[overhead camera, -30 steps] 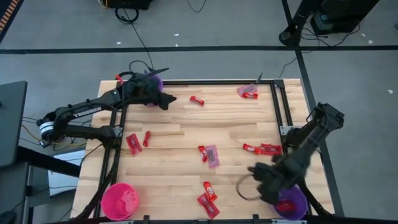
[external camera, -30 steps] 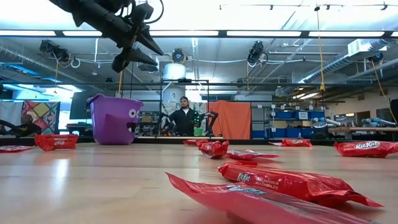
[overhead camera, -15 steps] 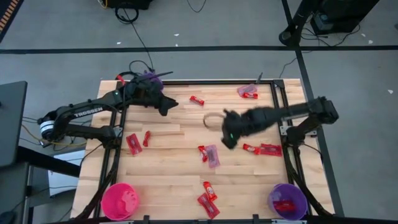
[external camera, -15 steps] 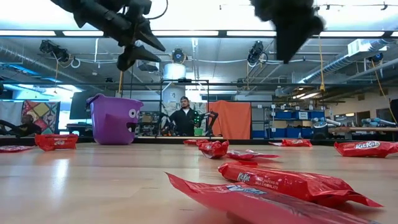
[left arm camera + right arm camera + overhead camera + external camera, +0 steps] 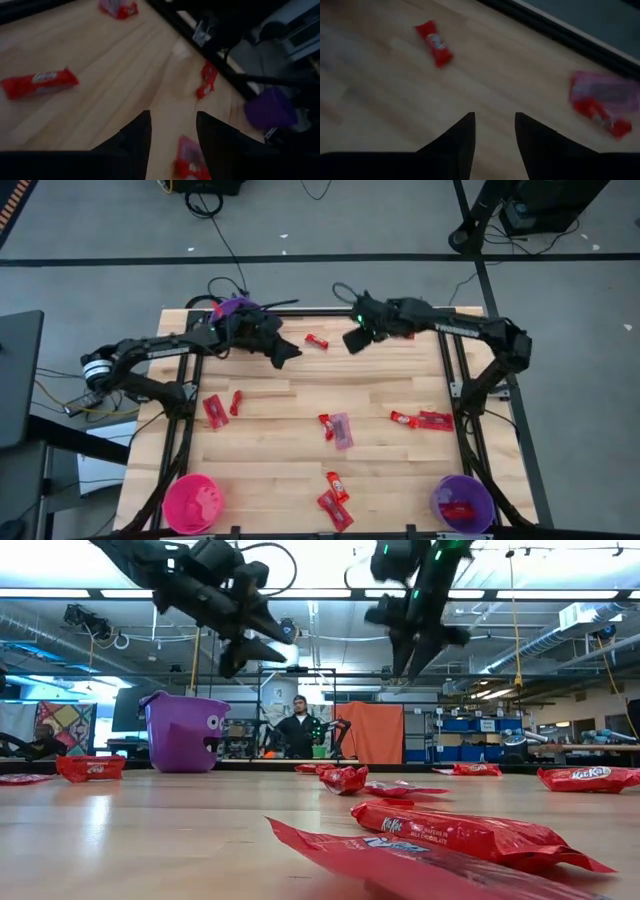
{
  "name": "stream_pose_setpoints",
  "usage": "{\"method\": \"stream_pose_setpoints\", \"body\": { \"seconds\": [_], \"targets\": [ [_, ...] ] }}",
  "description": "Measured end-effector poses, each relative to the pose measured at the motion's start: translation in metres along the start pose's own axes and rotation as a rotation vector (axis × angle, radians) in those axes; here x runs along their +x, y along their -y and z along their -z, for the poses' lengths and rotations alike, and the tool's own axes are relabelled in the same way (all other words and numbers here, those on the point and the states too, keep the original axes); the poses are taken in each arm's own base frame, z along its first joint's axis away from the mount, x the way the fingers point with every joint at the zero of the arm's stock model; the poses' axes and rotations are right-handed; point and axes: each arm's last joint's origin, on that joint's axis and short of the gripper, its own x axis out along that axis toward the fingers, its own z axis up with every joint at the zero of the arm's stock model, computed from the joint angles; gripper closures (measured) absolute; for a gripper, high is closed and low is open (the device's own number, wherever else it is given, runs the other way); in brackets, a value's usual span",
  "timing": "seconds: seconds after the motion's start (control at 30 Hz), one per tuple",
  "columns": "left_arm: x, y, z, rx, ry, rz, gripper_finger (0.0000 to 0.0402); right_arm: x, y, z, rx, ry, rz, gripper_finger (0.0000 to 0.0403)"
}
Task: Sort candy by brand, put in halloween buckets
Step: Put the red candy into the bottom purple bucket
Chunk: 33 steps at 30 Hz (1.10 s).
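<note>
Red bars and mauve packets of candy lie scattered on the wooden table. One red bar (image 5: 317, 341) lies near the far edge, between my two grippers. My left gripper (image 5: 285, 353) hangs open above the table just right of the far-left purple bucket (image 5: 235, 308). My right gripper (image 5: 352, 341) hangs open above the table to the right of that bar, pointing steeply down. A mauve packet with a red bar (image 5: 602, 102) lies beyond it at the far right. A pink bucket (image 5: 193, 503) stands at the near left corner and a second purple bucket (image 5: 463, 502) at the near right.
More candy lies mid-table: red pieces (image 5: 215, 410) at the left, a red and mauve pair (image 5: 338, 428) in the middle, red bars (image 5: 425, 420) at the right, others (image 5: 334, 498) near the front edge. A black frame (image 5: 445, 350) borders the table. A person (image 5: 297, 730) sits far behind.
My right gripper has swung from above the near-right purple bucket toward the far edge and the table's left, turning as it went, and now hangs beside the far red bar. My left gripper has moved a little right and down, away from the far-left bucket.
</note>
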Motion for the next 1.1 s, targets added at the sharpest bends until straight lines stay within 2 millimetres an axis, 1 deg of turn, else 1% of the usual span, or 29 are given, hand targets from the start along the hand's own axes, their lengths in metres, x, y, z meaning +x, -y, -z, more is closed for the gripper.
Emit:
{"method": "stream_pose_setpoints", "body": {
  "seconds": [0.13, 0.23, 0.37, 0.6, 0.7, 0.83, 0.93, 1.0, 1.1],
  "targets": [
    [0.015, -0.004, -0.006, 0.0, 0.068, 0.032, 0.0241, 0.042, 0.021, -0.022, 0.025, -0.063, 0.014, 0.0253],
    [0.019, -0.004, -0.011, 0.02, 0.123, 0.052, 0.0247, 0.072, 0.039, -0.031, 0.054, -0.09, 0.114, 0.0253],
    [0.019, -0.005, -0.013, 0.021, 0.164, 0.014, 0.0265, 0.106, 0.061, -0.035, 0.083, -0.148, 0.248, 0.0253],
    [0.017, -0.009, -0.015, -0.016, 0.181, -0.004, 0.0275, 0.148, 0.09, -0.036, 0.155, -0.271, 0.285, 0.0253],
    [0.017, -0.009, -0.016, -0.015, 0.192, -0.01, 0.0275, 0.156, 0.098, -0.037, 0.143, -0.279, 0.33, 0.0253],
    [0.017, -0.009, -0.016, -0.016, 0.194, -0.017, 0.0275, 0.155, 0.093, -0.05, 0.15, -0.236, 0.282, 0.0253],
    [0.017, -0.009, -0.016, -0.013, 0.2, -0.023, 0.0275, 0.159, 0.096, -0.053, 0.181, -0.272, 0.238, 0.0253],
    [0.016, -0.01, -0.017, -0.012, 0.209, -0.033, 0.0276, 0.158, 0.099, -0.057, 0.216, -0.296, 0.166, 0.0253],
    [0.016, -0.01, -0.017, -0.014, 0.213, -0.043, 0.0276, 0.158, 0.102, -0.058, 0.206, -0.294, 0.191, 0.0253]
  ]
}}
